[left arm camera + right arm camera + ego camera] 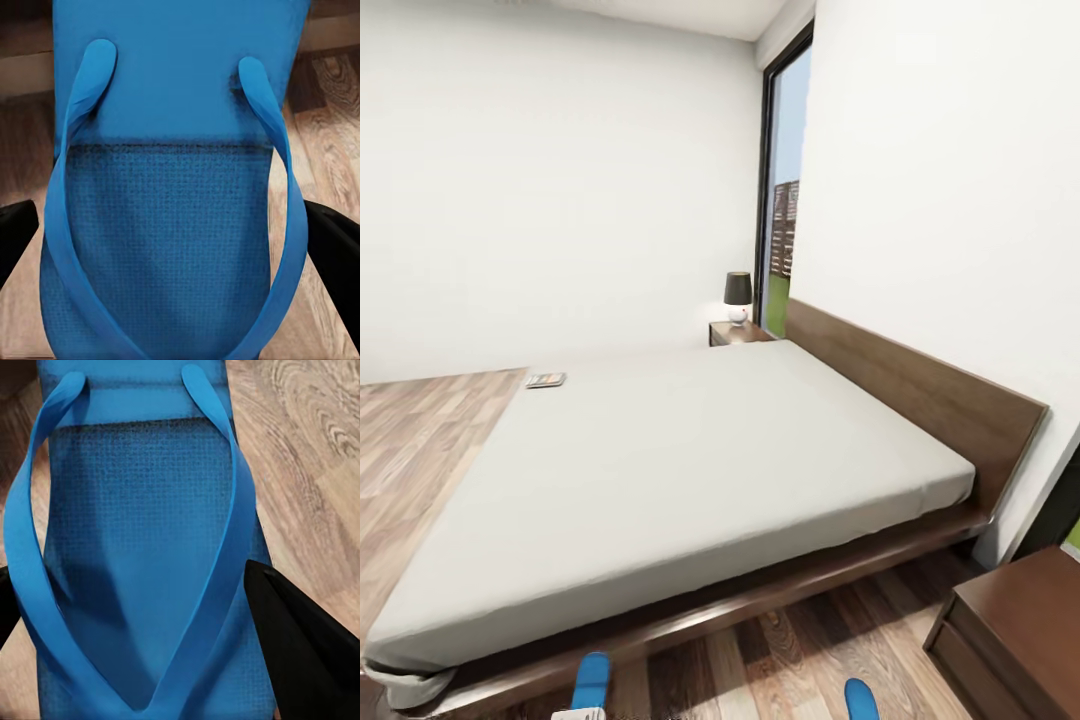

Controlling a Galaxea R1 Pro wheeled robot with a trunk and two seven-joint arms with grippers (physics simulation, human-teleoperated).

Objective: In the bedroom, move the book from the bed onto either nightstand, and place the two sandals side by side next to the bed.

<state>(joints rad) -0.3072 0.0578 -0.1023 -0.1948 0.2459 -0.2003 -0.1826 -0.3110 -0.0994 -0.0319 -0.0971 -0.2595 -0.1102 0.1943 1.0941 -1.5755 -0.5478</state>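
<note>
The bed has a pale mattress on a dark wooden frame. The book lies flat on the mattress's far left corner. One blue sandal shows at the bottom edge in front of the bed frame, the other sandal further right over the floor. In the left wrist view my left gripper grips a sandal by its two long edges, black fingers on either side. My right gripper clasps the other sandal the same way, one finger overlapping its edge.
A dark nightstand stands at the near right by the headboard. A second nightstand with a small lamp is beyond the bed by the tall window. Wood-plank floor runs along the bed's left and near sides.
</note>
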